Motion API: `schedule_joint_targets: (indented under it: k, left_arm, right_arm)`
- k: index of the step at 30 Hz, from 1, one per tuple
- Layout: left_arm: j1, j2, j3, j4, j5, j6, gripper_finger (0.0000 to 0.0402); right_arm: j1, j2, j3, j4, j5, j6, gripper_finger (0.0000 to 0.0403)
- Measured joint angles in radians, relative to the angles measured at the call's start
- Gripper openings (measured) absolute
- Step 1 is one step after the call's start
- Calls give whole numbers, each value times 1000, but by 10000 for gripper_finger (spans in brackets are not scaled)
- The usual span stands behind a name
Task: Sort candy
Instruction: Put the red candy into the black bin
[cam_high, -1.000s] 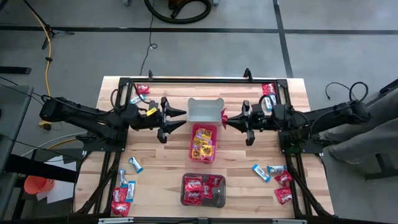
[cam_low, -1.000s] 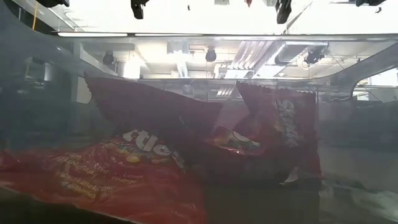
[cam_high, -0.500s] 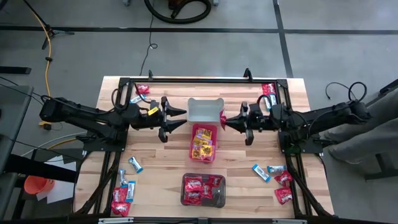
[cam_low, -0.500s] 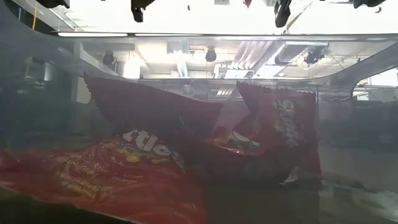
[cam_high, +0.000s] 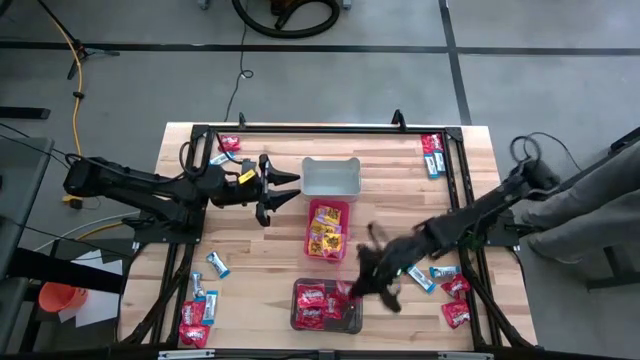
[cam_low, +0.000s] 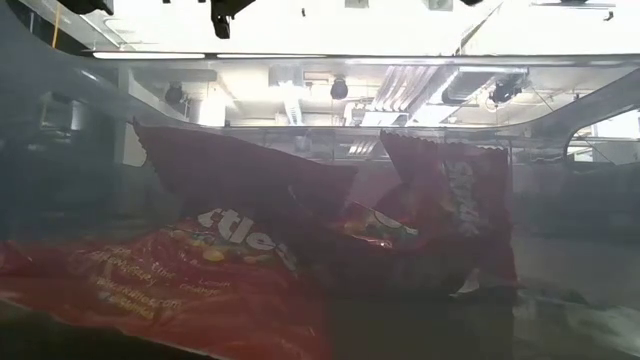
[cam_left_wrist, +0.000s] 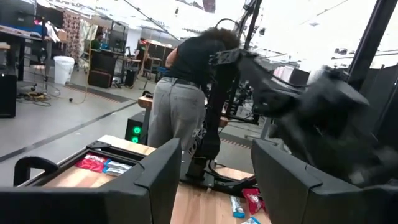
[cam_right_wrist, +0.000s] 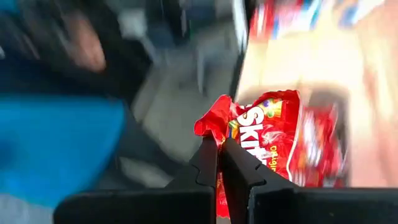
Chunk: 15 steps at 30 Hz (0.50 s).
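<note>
Red candy packets fill the dark bin (cam_high: 300, 318) near the table's front edge, and the low view shows them (cam_low: 240, 250) up close. My right gripper (cam_high: 358, 285) hovers at that bin's right end, shut on a red packet (cam_right_wrist: 273, 143). The pink bin (cam_high: 328, 207) holds yellow packets, and the grey bin (cam_high: 331, 177) stands behind it. My left gripper (cam_high: 290, 190) hangs open to the left of the grey bin with nothing between its fingers (cam_left_wrist: 155, 180). My right gripper pinches the red packet by a crumpled edge (cam_right_wrist: 212, 126) between its two fingers. The fingers slant downward from the table's right side. The rest of the packet sticks out past the fingertips, lifted clear of the table.
Loose red and blue-and-white packets lie at the near left (cam_high: 197, 310), the near right (cam_high: 450, 290), the far left (cam_high: 226, 148) and the far right (cam_high: 432, 152). A black frame (cam_high: 320, 130) runs around the table. A person (cam_left_wrist: 183, 93) stands beyond the table.
My right gripper has swung fast from beside the grey bin toward the table's near edge, tipping downward. It now stands at the dark bin's right end, still shut on the red packet it carried along.
</note>
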Motion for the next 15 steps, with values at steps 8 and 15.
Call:
schedule_joint_targets:
  k: [8,15]
  left_arm:
    - [0,0,0,1,0,-1,184]
    - [0,0,0,1,40,-2,184]
  right_arm:
    - [16,274,251,-282,-11,-118,2]
    - [10,335,364,-359,-46,-106,70]
